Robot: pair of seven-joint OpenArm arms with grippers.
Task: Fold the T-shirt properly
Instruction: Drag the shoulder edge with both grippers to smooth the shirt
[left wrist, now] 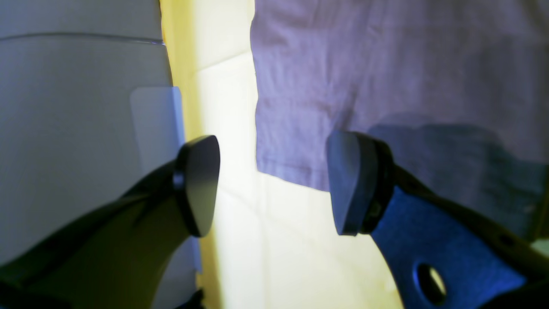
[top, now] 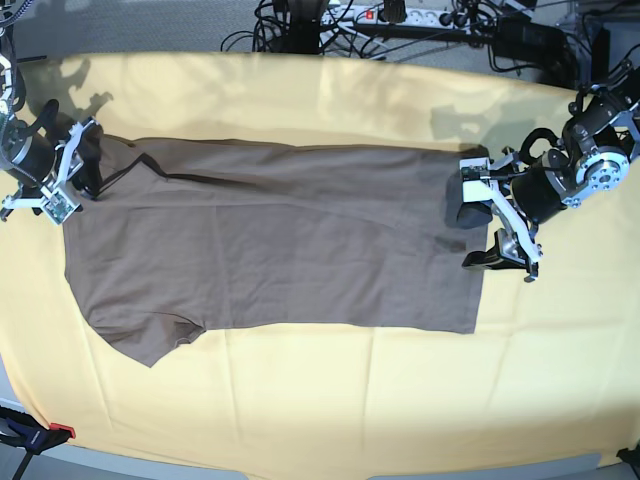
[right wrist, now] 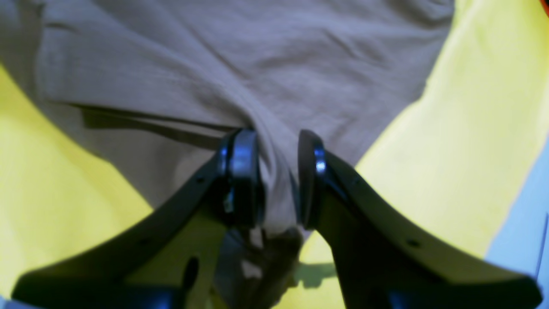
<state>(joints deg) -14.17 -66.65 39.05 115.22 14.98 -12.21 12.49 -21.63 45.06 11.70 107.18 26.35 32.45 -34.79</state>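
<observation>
The T-shirt (top: 270, 240) lies spread across the yellow cloth (top: 300, 400) that covers the table, its length running side to side in the base view: hem at that view's right, sleeves and collar end at its left. It already looks folded once lengthwise, since the upper edge reads as a straight crease and only one sleeve shows plainly, at the lower left, though the blur makes that a fair guess and no more.

The left gripper (left wrist: 274, 184) hovers at the hem end with its jaws spread wide and nothing between them; in its wrist view the shirt's corner sits just beyond the pads, with bare yellow cloth under the gap. The right gripper (right wrist: 278, 180) is at the collar end. Its jaws stand partly apart with a ridge of brown fabric bunched between them, and I cannot tell whether the pads are pinching that ridge or merely flanking it.

The step in hand seems to be letting go after a fold. To do it well, both jaws should part fully before either arm lifts, so no cloth drags upward and spoils the crease. The right side needs care: the bunched ridge should drop flat, and the arm should rise straight up rather than sweep sideways. For the next fold, fresh grips belong on matching corners, taking both layers together so the edges stay aligned.
</observation>
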